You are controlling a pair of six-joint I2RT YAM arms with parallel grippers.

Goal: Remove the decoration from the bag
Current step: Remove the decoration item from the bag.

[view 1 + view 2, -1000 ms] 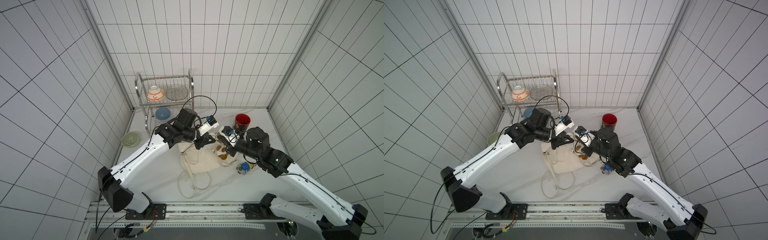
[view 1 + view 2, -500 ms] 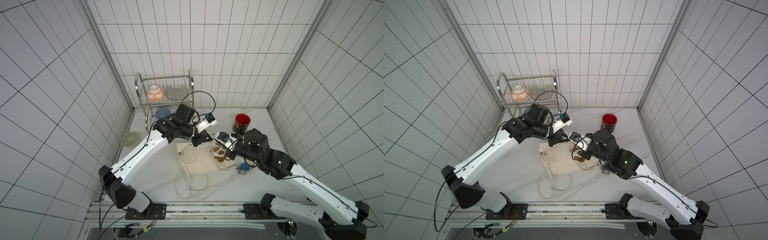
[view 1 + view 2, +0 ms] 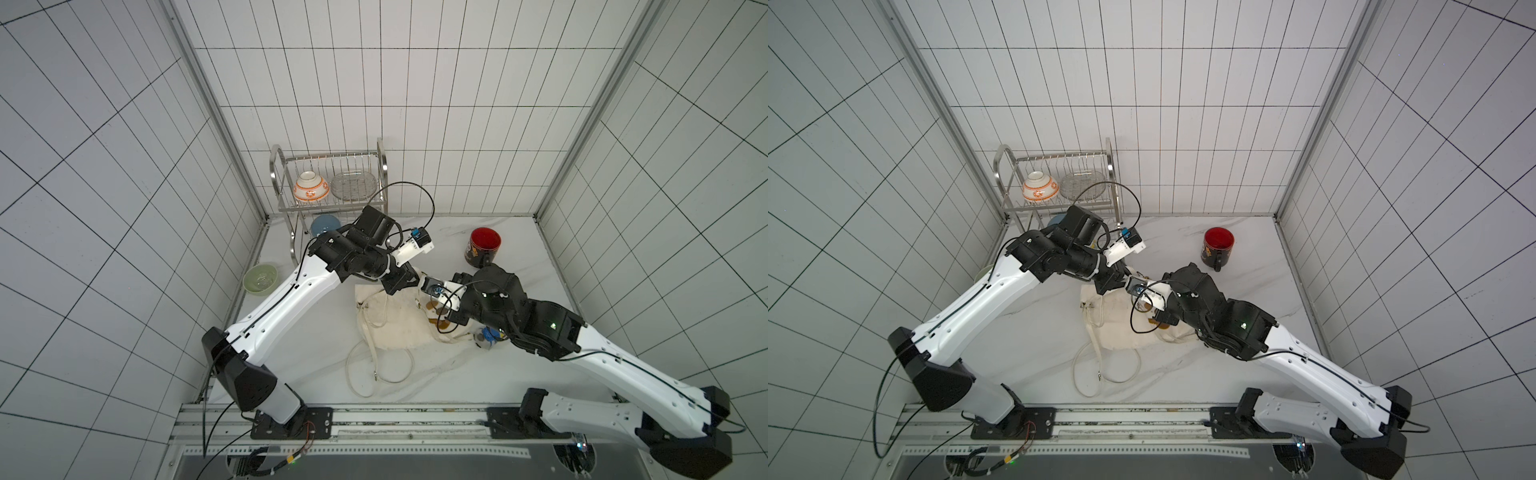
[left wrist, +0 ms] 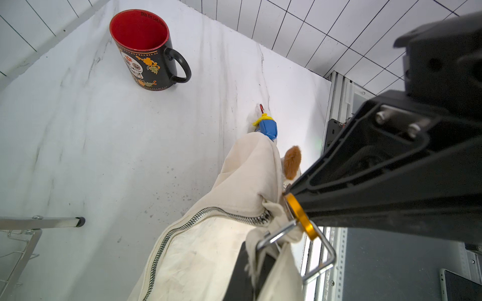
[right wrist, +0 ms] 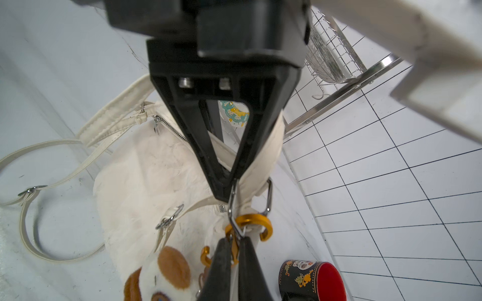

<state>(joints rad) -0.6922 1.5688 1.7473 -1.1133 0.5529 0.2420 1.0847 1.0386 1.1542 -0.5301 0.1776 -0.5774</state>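
On the worktop (image 3: 415, 399), your bag (image 3: 395, 328) lies between the arms, which meet tip to tip at its corner nearest the mug (image 3: 482, 249). The left end effector (image 5: 227, 189) is clenched on the bag by its silver ring (image 5: 269, 198). The right end effector (image 5: 234, 250) grips the plush dog's (image 5: 168, 268) gold clip (image 5: 250, 219), seemingly hooked through that ring.

One bag (image 3: 399, 328), one mug (image 3: 482, 247), one dish rack (image 3: 276, 166) and one mesh dish (image 3: 354, 187) are counted. Three bowls are logged: orange-patterned bowl (image 3: 311, 188), blue bowl (image 3: 325, 224), green bowl (image 3: 260, 279). One plush toy (image 5: 167, 271), one blue figurine (image 4: 268, 127) and at least one gold clip (image 5: 257, 221) are noted.
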